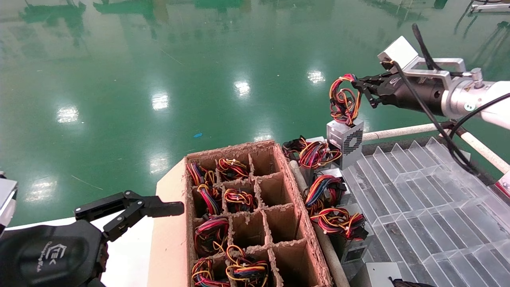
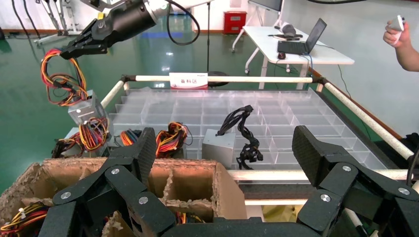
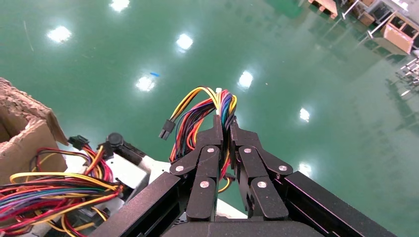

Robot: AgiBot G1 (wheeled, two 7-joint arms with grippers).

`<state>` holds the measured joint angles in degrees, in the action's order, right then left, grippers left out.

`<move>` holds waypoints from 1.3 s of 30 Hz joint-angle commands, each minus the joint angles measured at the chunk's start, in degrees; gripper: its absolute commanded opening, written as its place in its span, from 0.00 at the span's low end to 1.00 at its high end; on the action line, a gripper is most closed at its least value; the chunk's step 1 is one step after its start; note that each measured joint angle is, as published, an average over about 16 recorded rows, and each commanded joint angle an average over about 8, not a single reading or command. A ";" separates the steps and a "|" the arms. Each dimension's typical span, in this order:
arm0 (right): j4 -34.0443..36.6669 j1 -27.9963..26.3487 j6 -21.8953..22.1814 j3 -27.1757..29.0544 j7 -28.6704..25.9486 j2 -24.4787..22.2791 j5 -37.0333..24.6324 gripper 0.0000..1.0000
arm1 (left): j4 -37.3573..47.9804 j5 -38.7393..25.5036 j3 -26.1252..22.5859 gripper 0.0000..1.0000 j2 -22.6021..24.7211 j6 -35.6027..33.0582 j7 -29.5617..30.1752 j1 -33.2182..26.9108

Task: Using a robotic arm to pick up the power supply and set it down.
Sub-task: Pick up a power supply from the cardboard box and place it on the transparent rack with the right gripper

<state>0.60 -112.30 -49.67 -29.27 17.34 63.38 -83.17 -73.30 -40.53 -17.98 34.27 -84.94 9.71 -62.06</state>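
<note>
My right gripper [image 1: 359, 85] is shut on the looped red, yellow and orange wires [image 3: 200, 106] of a power supply. Its silver-grey box [image 1: 346, 139], with the fan grille facing me, hangs tilted below the gripper, above the far left corner of the clear tray. The left wrist view shows the same box [image 2: 85, 109] dangling under the right gripper [image 2: 66, 51]. In the right wrist view the right gripper [image 3: 225, 121] has both fingers pressed onto the bundle. My left gripper [image 1: 151, 211] stays low at the near left beside the cardboard box, open [image 2: 222, 148] and empty.
A cardboard divider box [image 1: 306, 223] holds several wired supplies in its cells. More supplies [image 1: 326, 191] line the left edge of the clear compartment tray [image 1: 418, 199]. A silver box with black wires [image 2: 220, 145] stands in the tray. White pipe rails [image 1: 398, 130] frame it.
</note>
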 commanded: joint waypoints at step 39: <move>-0.38 2.87 -2.14 0.10 1.35 -7.34 0.14 0.00 | 0.00 0.06 -0.09 1.00 -0.03 0.04 -0.04 -0.02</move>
<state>0.24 -109.40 -51.69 -29.17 18.66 56.20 -83.02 -73.30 -40.47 -18.07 34.23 -84.91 9.67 -62.08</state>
